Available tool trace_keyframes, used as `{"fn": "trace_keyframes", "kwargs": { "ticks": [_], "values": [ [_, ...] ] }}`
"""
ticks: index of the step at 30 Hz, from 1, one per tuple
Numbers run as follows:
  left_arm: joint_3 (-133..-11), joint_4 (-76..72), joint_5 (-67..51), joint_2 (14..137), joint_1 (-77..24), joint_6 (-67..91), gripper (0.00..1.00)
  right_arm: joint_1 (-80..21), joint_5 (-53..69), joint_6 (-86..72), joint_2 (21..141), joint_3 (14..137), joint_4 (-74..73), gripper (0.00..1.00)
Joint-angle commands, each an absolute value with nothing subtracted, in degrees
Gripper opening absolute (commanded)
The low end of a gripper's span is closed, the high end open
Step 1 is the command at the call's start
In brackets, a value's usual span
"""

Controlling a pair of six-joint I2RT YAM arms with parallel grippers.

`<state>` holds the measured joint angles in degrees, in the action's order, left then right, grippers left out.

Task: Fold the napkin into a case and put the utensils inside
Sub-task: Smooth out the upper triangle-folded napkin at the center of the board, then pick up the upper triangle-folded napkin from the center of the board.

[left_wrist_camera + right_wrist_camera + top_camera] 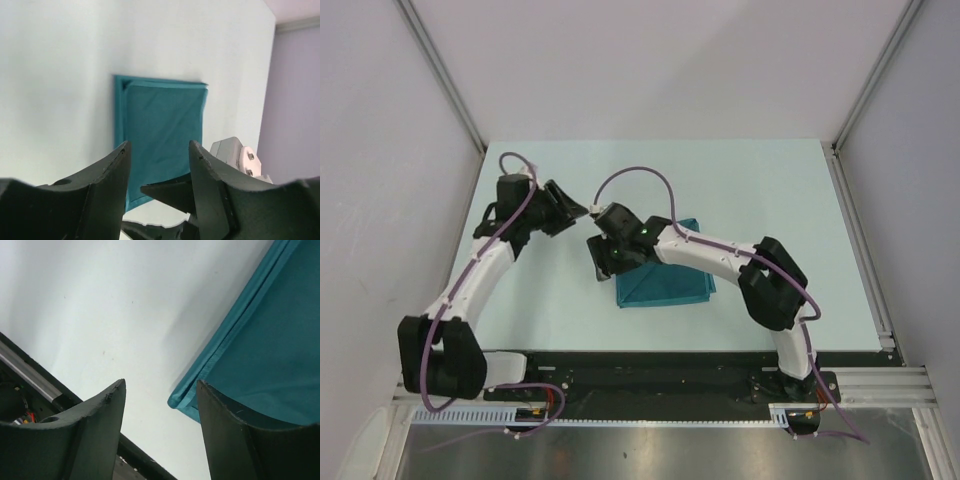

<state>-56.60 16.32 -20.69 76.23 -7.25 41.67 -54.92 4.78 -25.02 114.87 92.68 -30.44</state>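
1. One napkin point(665, 282) found: teal, folded flat into a rough rectangle. Lay on the pale table point(750, 180), a little right of centre and towards the near edge.
2. Saw the right gripper point(599, 267) at the napkin's left edge, with its arm reaching in across the cloth from the right.
3. In the right wrist view, found the right gripper point(160, 384) with its jaws parted a moderate way and nothing between them. Bare table and the napkin's corner showed through the gap.
4. Saw the napkin point(270, 335) off to one side there, its doubled, hemmed corner just beside one finger. Could not tell whether that finger touched the cloth.
5. Saw the left gripper point(582, 212) just beyond the napkin's far left corner, clear of the cloth and close to the right gripper's head.
6. In the left wrist view, found the left gripper point(159, 145) with its jaws likewise parted and gripping nothing.
7. Saw the napkin point(160, 115) past that gap, flat on the table, with layered hems along two of its sides.
8. Noted part of the right gripper low in that same view, between the left jaws and the cloth.
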Motion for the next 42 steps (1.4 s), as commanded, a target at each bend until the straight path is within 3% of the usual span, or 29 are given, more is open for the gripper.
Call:
{"fn": "trace_keyframes", "kwargs": {
  "ticks": [1,23,42],
  "values": [
    [-54.41,26.09,-11.35,70.59,-3.52,43.68,0.55,-56.77,-3.95,-27.15,120.14,98.51,-41.12,0.61],
    [-48.6,25.05,-19.16,69.08,1.22,39.02,0.53,-63.1,-14.41,-29.44,129.28,112.76,-55.28,0.56],
    [-46.76,23.2,-23.29,69.53,2.55,37.88,0.52,-63.37,-14.24,-30.32,131.48,110.83,-55.72,0.45]
  ]
}}
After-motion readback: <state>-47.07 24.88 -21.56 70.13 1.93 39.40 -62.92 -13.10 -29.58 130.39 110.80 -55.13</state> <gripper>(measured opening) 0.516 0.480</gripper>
